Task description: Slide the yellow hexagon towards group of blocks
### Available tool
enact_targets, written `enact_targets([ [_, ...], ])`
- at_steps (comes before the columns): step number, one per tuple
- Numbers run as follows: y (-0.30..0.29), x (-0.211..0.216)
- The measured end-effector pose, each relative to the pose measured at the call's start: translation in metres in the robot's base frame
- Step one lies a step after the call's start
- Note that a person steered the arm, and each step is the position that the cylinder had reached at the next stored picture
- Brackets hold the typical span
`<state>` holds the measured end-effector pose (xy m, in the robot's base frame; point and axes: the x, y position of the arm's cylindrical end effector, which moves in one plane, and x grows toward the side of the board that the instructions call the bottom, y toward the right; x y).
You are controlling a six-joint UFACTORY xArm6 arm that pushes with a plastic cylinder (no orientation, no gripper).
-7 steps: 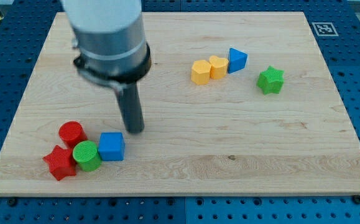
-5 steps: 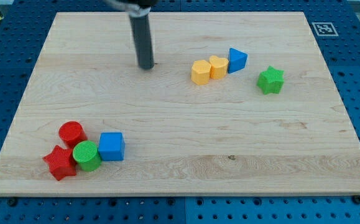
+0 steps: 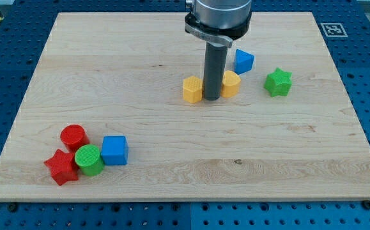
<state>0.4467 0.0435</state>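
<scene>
The yellow hexagon [image 3: 192,89] lies on the wooden board [image 3: 185,160], a little above the view's middle. My tip [image 3: 211,98] stands right against its right side, between it and a second yellow block [image 3: 231,83] whose shape is partly hidden by the rod. A group of blocks sits at the view's bottom left: a red cylinder [image 3: 73,136], a red star [image 3: 61,167], a green cylinder [image 3: 89,160] and a blue cube [image 3: 114,150].
A blue triangle [image 3: 243,61] lies just up and right of the rod. A green star [image 3: 278,82] lies further to the view's right. A black-and-white marker [image 3: 331,29] sits at the board's top right corner.
My tip swung from the bottom left to the board's top, then down between the two yellow blocks. The yellow hexagon has slid left and down; the other yellow block shifted right.
</scene>
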Motion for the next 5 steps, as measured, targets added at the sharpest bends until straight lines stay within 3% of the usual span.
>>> enact_targets([
  [3, -0.001, -0.021],
  [5, -0.047, -0.020],
])
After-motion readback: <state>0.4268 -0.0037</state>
